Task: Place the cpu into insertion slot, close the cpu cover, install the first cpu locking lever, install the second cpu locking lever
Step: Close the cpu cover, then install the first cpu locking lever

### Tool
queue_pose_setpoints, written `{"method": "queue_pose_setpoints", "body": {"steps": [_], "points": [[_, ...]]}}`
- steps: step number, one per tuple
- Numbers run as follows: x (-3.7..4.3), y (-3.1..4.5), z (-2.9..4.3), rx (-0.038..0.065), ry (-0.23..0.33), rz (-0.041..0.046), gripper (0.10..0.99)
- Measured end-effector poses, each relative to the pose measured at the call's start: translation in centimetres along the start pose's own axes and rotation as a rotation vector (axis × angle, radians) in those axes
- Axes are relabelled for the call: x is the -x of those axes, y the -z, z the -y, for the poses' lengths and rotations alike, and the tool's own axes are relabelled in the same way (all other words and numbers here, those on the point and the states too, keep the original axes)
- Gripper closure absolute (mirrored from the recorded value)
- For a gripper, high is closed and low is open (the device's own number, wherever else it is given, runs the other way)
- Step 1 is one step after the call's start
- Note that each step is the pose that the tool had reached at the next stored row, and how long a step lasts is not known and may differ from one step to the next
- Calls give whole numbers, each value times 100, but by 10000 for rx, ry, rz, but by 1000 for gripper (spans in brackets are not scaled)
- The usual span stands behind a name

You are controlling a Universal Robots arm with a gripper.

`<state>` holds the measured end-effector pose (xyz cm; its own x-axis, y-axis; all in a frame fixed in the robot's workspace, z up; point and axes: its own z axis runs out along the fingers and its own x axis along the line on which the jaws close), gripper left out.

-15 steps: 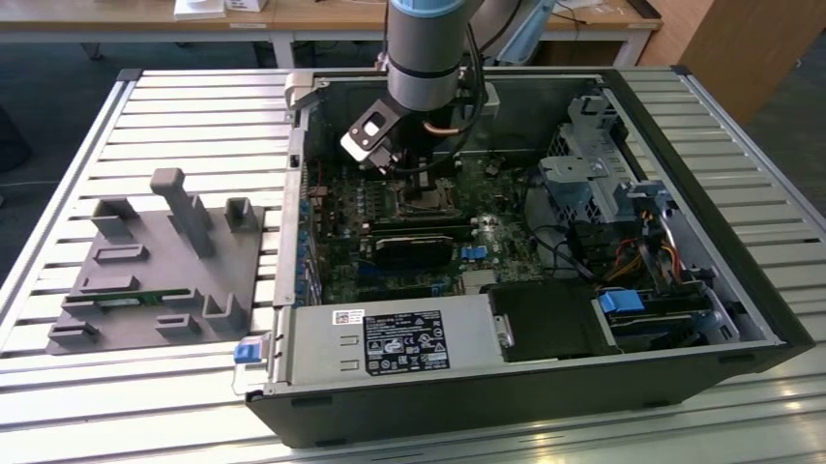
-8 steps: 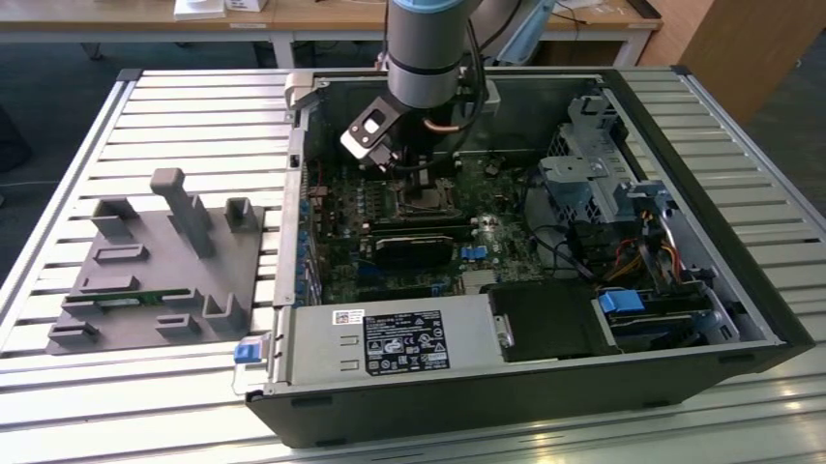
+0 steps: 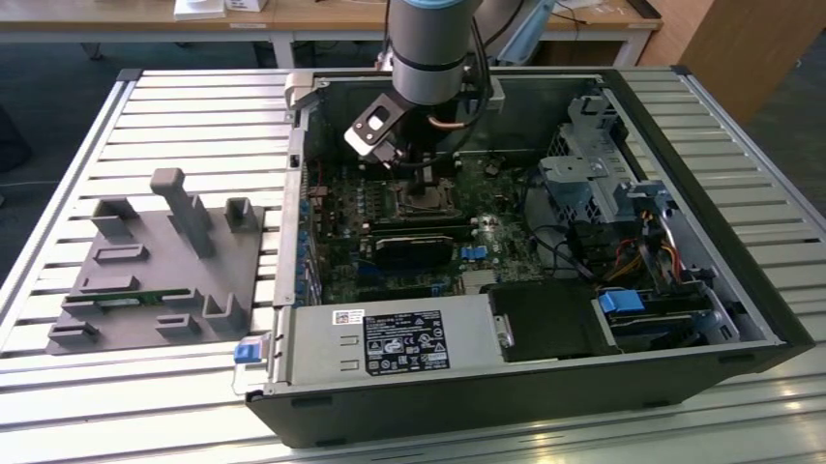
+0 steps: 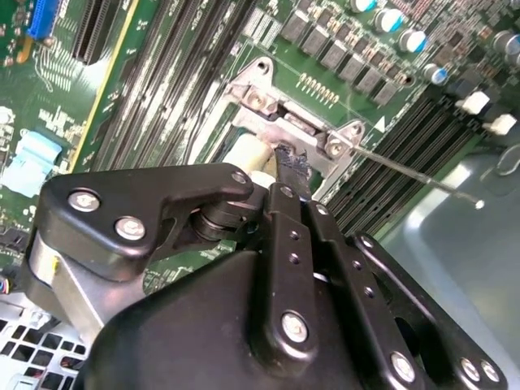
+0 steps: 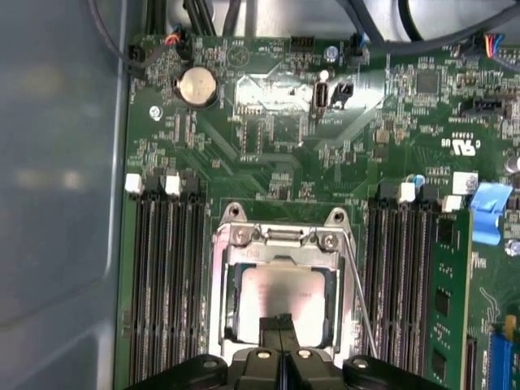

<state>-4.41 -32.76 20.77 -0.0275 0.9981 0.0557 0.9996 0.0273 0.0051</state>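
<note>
Slatted metal bench [image 3: 130, 387], open PC case [image 3: 722, 319], green board [image 5: 268, 171] inside. Over the socket, gripper [image 5: 280, 322] closed fingertip to fingertip, tips down at edge of cpu [image 5: 280, 288], seated in insertion slot [image 5: 230, 213] with cpu cover [image 5: 284, 253] flat around it and thin lever rod [image 5: 361, 292] alongside.

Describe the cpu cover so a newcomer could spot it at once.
Inside the open computer case, look at the green motherboard, between the two banks of long black memory slots. The cpu cover is the silvery metal frame there, at the tip of the tool. Unlike its neighbours, it is shiny and square, with a cut-out centre showing the pale cpu.
</note>
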Motion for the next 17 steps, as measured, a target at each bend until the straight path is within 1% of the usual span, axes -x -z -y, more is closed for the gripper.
{"method": "queue_pose_setpoints", "body": {"steps": [6, 17], "points": [[3, -1, -95, -2, 1, -1, 980], [3, 0, -106, -1, 0, -42, 980]]}}
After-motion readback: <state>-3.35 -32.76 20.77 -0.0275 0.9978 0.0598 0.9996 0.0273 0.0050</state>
